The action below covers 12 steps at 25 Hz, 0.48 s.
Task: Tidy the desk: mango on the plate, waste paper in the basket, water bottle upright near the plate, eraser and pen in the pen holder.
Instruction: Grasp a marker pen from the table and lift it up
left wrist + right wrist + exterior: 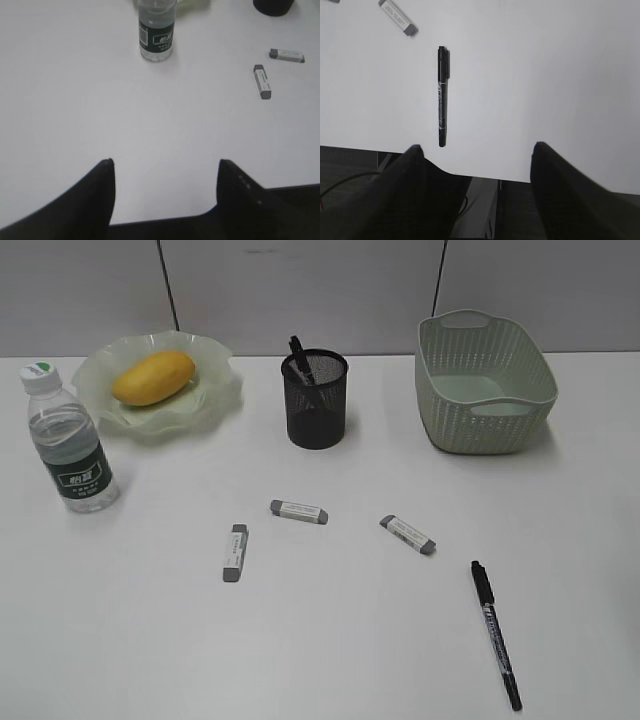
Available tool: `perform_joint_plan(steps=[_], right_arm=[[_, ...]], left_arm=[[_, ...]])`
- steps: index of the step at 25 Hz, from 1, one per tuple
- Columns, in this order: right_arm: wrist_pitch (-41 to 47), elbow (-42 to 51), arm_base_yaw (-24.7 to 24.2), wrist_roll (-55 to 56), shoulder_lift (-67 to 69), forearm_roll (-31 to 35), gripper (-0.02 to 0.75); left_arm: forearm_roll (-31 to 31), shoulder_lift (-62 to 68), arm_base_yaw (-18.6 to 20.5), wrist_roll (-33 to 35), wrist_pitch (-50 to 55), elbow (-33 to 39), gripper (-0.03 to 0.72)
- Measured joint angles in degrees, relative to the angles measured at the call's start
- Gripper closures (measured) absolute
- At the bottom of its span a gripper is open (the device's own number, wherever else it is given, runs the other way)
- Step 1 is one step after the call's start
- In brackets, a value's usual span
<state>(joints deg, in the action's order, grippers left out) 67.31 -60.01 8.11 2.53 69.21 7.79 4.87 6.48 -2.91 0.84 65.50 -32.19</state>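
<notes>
The mango (152, 378) lies on the green plate (215, 390) at the back left. The water bottle (68, 440) stands upright in front of the plate, also in the left wrist view (156, 30). The black mesh pen holder (314, 400) holds a black pen. Three grey-white erasers (235, 553) (299, 512) (407, 535) lie mid-desk. A black pen (496, 633) lies at the front right, also in the right wrist view (441, 95). The basket (484, 380) stands at the back right. No waste paper is in view. My left gripper (164, 162) and right gripper (476, 146) are open and empty at the desk's front edge.
The white desk (330, 640) ends at its front edge in both wrist views, with dark floor and cables below it (485, 210). A grey wall with dark seams stands behind the desk.
</notes>
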Motion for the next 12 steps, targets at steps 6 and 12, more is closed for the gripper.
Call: perform_joint_plan(steps=[6,12], right_arm=[[-5.64,-0.06,8.98,1.94,10.74,0.0,0.216],[-11.13,-0.12,11.95,3.07,20.67,1.81,0.216]], left_arm=[[-0.42,-5.97,0.0,0.0,-0.15,0.12,0.21],[-1.67,-6.84,0.0,0.0,-3.91,2.12,0.224]])
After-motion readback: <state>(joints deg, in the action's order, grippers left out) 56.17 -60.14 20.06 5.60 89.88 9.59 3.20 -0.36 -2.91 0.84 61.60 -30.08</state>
